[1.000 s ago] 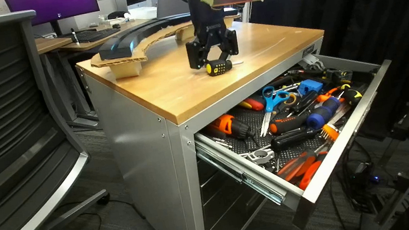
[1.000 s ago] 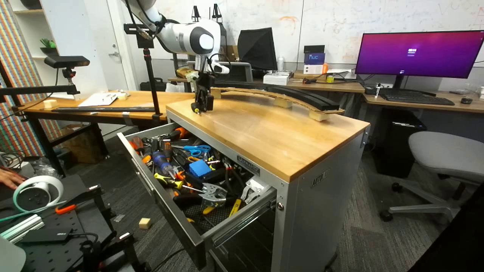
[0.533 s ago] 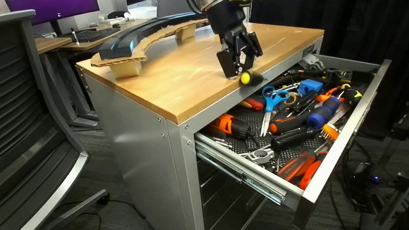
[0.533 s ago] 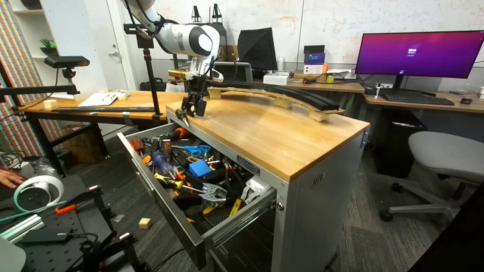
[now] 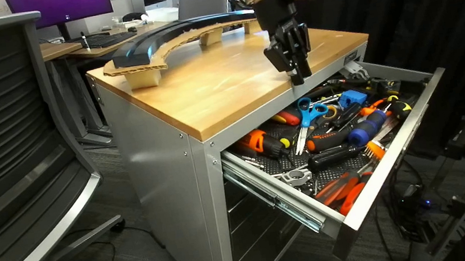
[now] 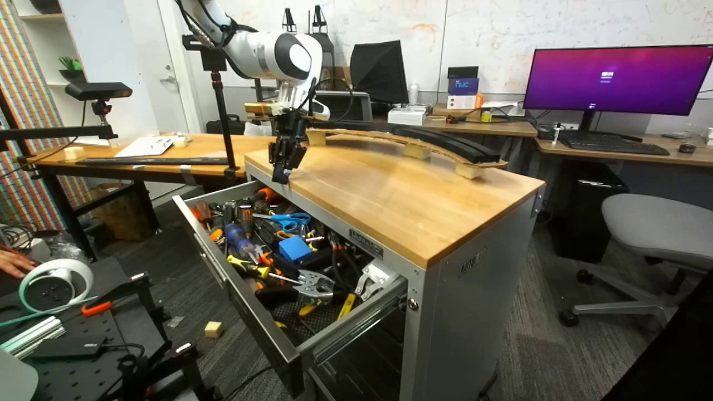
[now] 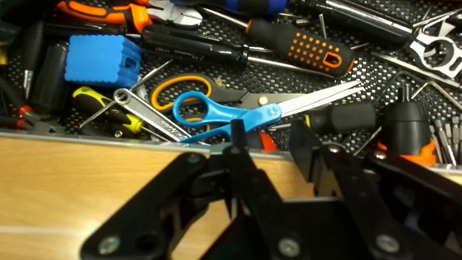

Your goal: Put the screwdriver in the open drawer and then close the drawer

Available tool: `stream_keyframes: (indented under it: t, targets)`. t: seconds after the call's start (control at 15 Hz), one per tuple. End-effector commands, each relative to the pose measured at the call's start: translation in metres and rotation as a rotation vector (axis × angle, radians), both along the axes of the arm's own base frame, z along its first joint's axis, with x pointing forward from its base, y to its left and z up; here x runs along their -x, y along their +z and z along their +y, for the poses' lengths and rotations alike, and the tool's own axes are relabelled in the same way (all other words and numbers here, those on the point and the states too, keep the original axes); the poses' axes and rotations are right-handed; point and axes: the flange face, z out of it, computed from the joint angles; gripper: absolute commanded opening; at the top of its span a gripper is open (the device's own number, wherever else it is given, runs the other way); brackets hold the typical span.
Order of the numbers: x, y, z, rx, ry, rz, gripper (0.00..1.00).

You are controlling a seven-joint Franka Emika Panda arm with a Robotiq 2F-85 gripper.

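The screwdriver, small with a dark handle, lies in the open drawer (image 5: 394, 148). Its yellow end (image 5: 285, 142) shows in an exterior view between the orange-black power tool and the blue scissors. In the wrist view the screwdriver (image 7: 346, 117) shows its dark handle, a yellow ring and a short shaft. My gripper (image 5: 302, 76) is above the front edge of the wooden top, over the back of the drawer. In the wrist view my gripper (image 7: 267, 126) has its fingers apart with nothing between them. The drawer (image 6: 237, 277) is pulled far out of the grey cabinet.
Blue scissors (image 7: 223, 112), a blue block (image 7: 101, 61) and several other tools fill the drawer. The orange-black power tool (image 5: 257, 141) lies at the drawer's near side. A curved black track on cardboard (image 5: 182, 41) stands on the wooden top (image 5: 223, 67).
My gripper moved from over the wooden top towards the drawer, tilting, with the screwdriver held. Since half a second ago the screwdriver has left the gripper and now lies in the drawer.
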Motion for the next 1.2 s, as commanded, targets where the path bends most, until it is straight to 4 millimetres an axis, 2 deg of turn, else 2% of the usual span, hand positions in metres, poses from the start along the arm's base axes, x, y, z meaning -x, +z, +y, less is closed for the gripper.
stream_keyframes:
  t: [0.0,0.07,0.2,0.27,0.33,0.47,0.6,0.67,0.93,1.0,1.07,1.13]
  targets:
    - [0.030,0.058,-0.024,0.034,-0.089,-0.165,0.68]
    - [0.040,0.067,-0.031,0.061,-0.119,-0.185,0.77]
    - [0.068,0.071,-0.047,0.104,-0.174,-0.152,0.92]
    - [0.081,0.065,-0.059,0.148,-0.216,-0.112,0.98]
    - [0.094,0.057,-0.071,0.176,-0.261,-0.071,1.00]
    - [0.124,0.034,-0.093,0.186,-0.316,0.066,1.00]
    - [0.146,0.002,-0.116,0.158,-0.339,0.197,1.00]
    - [0.155,-0.020,-0.130,0.135,-0.342,0.259,1.00]
    - [0.172,-0.092,-0.171,0.056,-0.335,0.464,1.00]
    - [0.174,-0.105,-0.178,0.035,-0.314,0.508,0.96]
    - [0.175,-0.114,-0.182,0.004,-0.276,0.538,0.74]
    - [0.176,-0.123,-0.185,-0.027,-0.243,0.567,0.71]
